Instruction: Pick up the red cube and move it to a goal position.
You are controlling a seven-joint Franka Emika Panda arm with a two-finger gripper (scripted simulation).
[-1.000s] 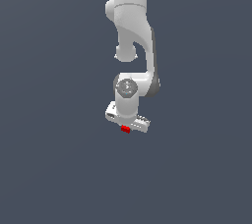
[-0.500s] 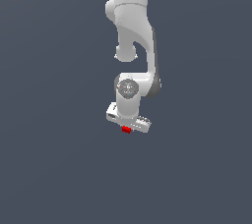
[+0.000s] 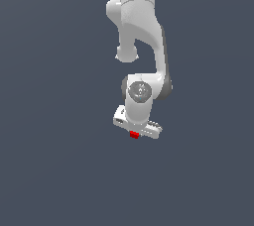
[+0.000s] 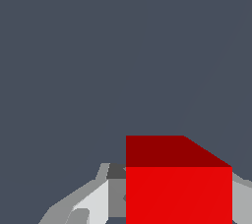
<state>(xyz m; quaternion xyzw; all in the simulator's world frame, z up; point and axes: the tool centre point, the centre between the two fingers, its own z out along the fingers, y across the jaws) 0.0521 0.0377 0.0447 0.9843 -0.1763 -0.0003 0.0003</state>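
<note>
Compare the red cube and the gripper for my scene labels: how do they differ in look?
The red cube is bright red; the gripper is white and grey. The cube is a plain block and far smaller than the gripper, which is a wide, shaped part. Shared: they touch, the cube between the jaws in the wrist view.

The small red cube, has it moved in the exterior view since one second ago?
Yes. The small red cube, between the white gripper's fingers, shifted slightly toward the exterior view's right frame edge.

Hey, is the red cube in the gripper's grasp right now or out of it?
In the grasp. The wrist view shows the red cube flanked by the gripper fingers, and the exterior view shows it tucked under the hand.
</note>
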